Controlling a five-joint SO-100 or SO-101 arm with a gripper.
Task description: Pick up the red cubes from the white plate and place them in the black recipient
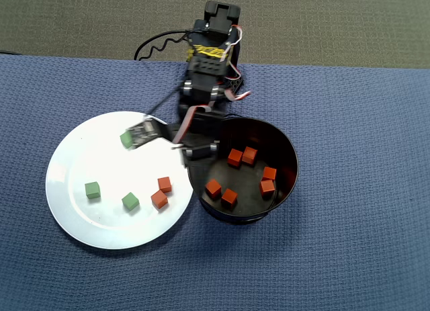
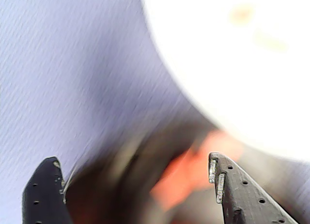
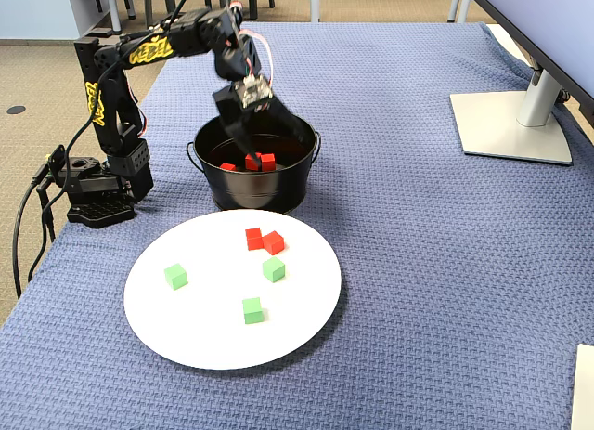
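Six red cubes (image 1: 234, 158) sit in the black recipient (image 1: 285, 190), right of center in the overhead view; I count two pairs and a third pair along the pot floor. Two red cubes are left on the white plate (image 1: 67, 163), touching or nearly so, at its right edge near the pot. So I judge about three quarters done, two picks left. Three green cubes (image 1: 93, 189) stay on the plate, one partly under the arm in the overhead view; not my targets.

My jaws (image 2: 135, 178) are apart and empty in the wrist view, with blurred orange-red between the tips, likely cubes in the pot below. That frame is smeared, so I can't place it exactly. In the fixed view the jaws hang over the middle of the pot's opening, above the cubes inside.

Surface: the bench is covered by a blue woven mat (image 1: 349, 257); plate and pot sit on it just beside each other, rims close or overlapping from above. Arm base (image 3: 97, 198) sits at the mat's left edge in the fixed view. Room: beige carpet past the mat, a monitor stand (image 3: 515, 123) at upper right, chair legs at the top edge.
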